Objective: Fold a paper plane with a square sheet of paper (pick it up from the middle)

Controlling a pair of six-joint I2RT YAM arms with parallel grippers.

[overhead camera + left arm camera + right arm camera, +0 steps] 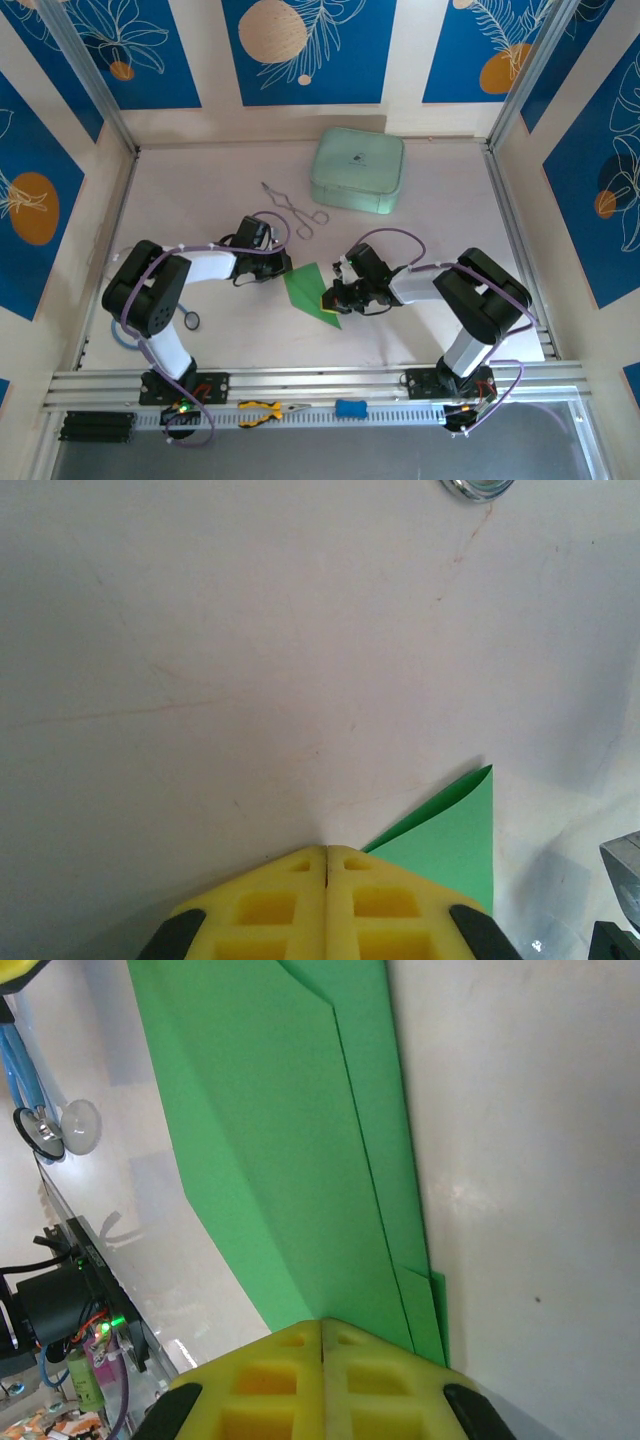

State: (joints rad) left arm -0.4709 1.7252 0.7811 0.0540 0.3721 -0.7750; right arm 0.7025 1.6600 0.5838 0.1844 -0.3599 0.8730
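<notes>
paper plane (308, 288): flat on desk (400, 335) between the arms, long axis diagonal far-left to near-right, narrower tip toward the near edge | left gripper (283, 266): pads pressed together, nothing pinched, at the plane's left corner | right gripper (335, 298): pads pressed together, over its right edge

Bright, even light falls from above on my table (200, 200), and the shadows under my arms are short and soft. In my right wrist view a pale glare lies on the table beside the green paper (270, 1140). My right gripper (323, 1340) looks slightly soft up close.
</notes>
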